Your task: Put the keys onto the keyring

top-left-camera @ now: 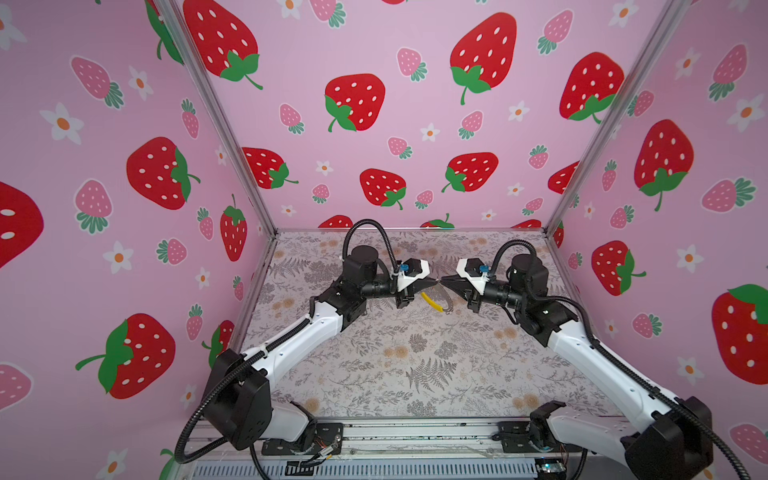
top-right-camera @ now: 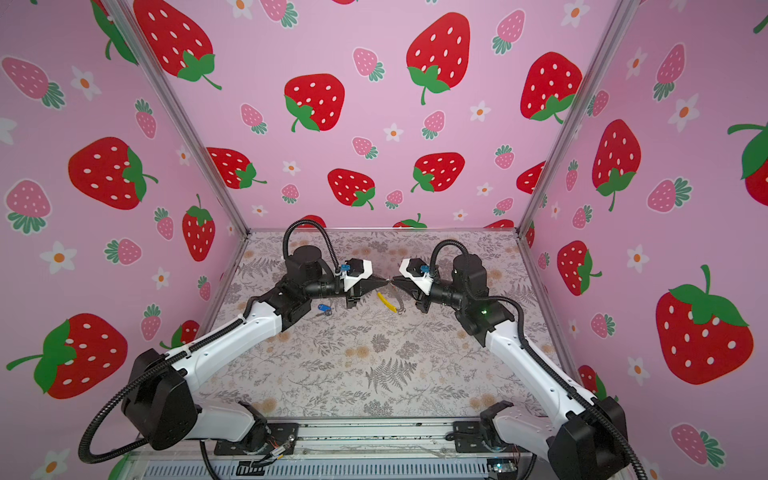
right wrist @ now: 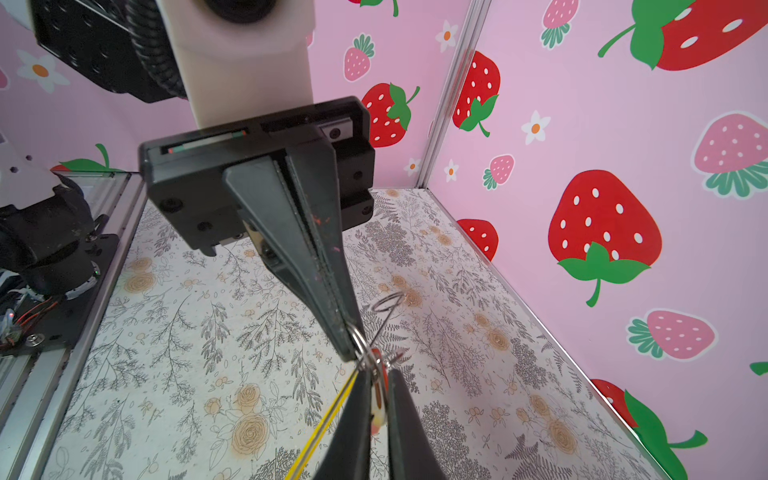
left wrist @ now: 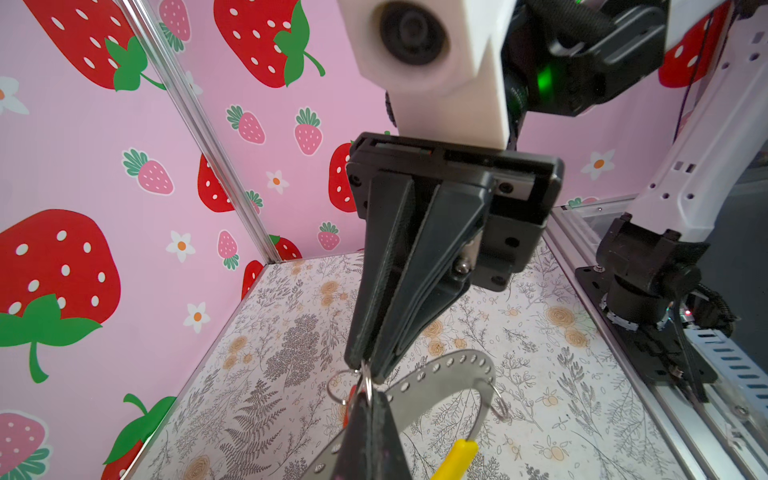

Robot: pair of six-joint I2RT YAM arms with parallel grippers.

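One blue-tagged key (top-right-camera: 323,308), one red-tagged key (right wrist: 377,401), one keyring (top-left-camera: 431,302).

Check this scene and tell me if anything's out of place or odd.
The blue-tagged key lies alone on the table beneath the left arm, apart from the keyring, while the red-tagged key is up at the keyring. Nothing looks spilled or damaged.

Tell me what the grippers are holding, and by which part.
The red-tagged key, between both grippers: left gripper pinches its split ring, right gripper is at the ring too.
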